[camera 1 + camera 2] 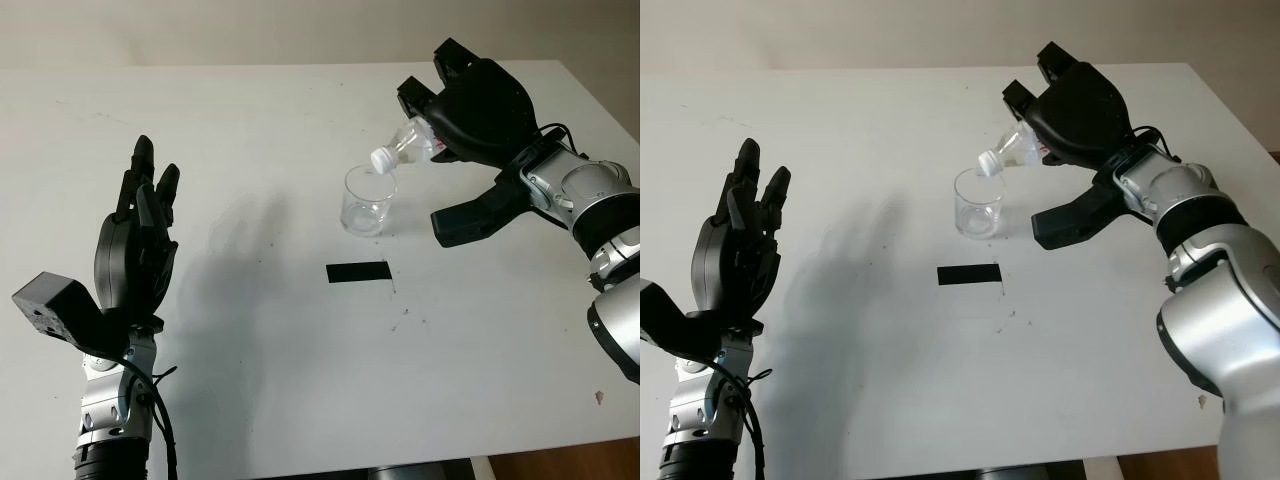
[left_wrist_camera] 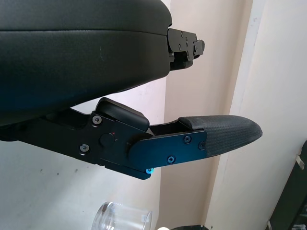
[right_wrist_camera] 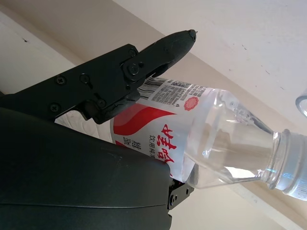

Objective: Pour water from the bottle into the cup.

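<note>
Gripping the bottle (image 1: 408, 146), the right robot hand (image 1: 470, 105) tilts it neck-down, mouth just over the cup (image 1: 367, 201) on the desk (image 1: 300, 110); left robot hand (image 1: 140, 250) open, well apart.

The right robot hand (image 1: 470, 105) covers most of the bottle (image 1: 405, 148), leaving the neck and cap showing. Whether water is running into the cup (image 1: 367, 203) is too fine to tell. In the left wrist view, the picture's edge crops the cup.
</note>
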You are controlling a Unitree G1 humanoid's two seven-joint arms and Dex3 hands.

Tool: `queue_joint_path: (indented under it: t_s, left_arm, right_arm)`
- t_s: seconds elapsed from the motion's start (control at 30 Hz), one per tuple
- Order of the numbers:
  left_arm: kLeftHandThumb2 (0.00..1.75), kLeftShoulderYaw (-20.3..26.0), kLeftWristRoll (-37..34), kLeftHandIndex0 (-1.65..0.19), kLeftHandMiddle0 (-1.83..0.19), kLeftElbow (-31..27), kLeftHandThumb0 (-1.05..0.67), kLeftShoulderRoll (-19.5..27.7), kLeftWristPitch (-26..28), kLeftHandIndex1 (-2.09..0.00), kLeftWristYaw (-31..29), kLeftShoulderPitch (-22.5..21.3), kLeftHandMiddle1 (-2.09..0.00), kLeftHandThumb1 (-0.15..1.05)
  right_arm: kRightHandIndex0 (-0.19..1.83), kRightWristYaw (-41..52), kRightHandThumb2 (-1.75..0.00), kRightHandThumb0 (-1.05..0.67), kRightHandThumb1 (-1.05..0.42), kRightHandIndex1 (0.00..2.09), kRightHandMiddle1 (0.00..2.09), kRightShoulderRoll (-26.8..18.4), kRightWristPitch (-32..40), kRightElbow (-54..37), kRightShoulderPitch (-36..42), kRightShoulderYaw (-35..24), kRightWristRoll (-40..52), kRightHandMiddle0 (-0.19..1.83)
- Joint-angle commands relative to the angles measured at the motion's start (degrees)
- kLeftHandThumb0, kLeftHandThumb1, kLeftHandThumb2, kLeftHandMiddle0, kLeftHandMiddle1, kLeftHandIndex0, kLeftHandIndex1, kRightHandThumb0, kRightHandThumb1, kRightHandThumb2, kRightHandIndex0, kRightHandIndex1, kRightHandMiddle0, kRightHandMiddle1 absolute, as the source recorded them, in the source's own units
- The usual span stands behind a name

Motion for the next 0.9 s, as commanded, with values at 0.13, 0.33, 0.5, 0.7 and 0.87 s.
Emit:
queue_joint_path:
  t_s: [0.13,0.33,0.5,0.7,0.87]
  left_arm:
    - [0.59,0.1,-0.3,0.0,0.19,-0.8,-0.86,-0.1,0.2,0.0,0.0,0.5,-0.45,1.05]
    - [0.59,0.2,-0.2,-0.01,0.19,-0.8,-0.87,0.0,0.3,0.0,0.1,0.6,-0.46,1.05]
    - [0.59,0.1,-0.1,-0.01,0.19,-1.1,-0.86,0.0,0.3,0.0,0.2,0.9,-0.46,1.05]
    - [0.58,0.3,-0.5,-0.01,0.19,-1.3,-0.86,0.3,0.5,0.0,-0.2,0.9,-0.47,1.05]
    - [0.58,0.2,-0.3,0.0,0.19,-1.3,-0.86,0.2,0.5,0.0,0.0,0.7,-0.45,1.05]
  right_arm:
    - [0.73,8.5,-0.07,-0.18,-0.99,2.09,2.09,0.1,-4.7,-1.1,0.0,-9.4,12.3,0.47]
    - [0.94,21.1,-0.09,-0.08,-1.03,2.09,2.09,3.4,-9.6,-5.0,3.3,-23.0,30.7,0.54]
    - [1.11,36.8,-0.19,-0.07,-1.03,2.09,2.09,6.2,-6.7,-13.3,7.0,-34.4,47.0,0.84]
    - [1.39,51.4,-0.27,-0.1,-1.05,2.09,2.09,9.2,10.4,-32.5,13.1,-44.5,62.9,1.24]
    - [1.76,58.8,-0.38,-0.09,-1.05,2.09,2.09,11.2,32.3,-52.3,18.8,-50.5,75.5,1.61]
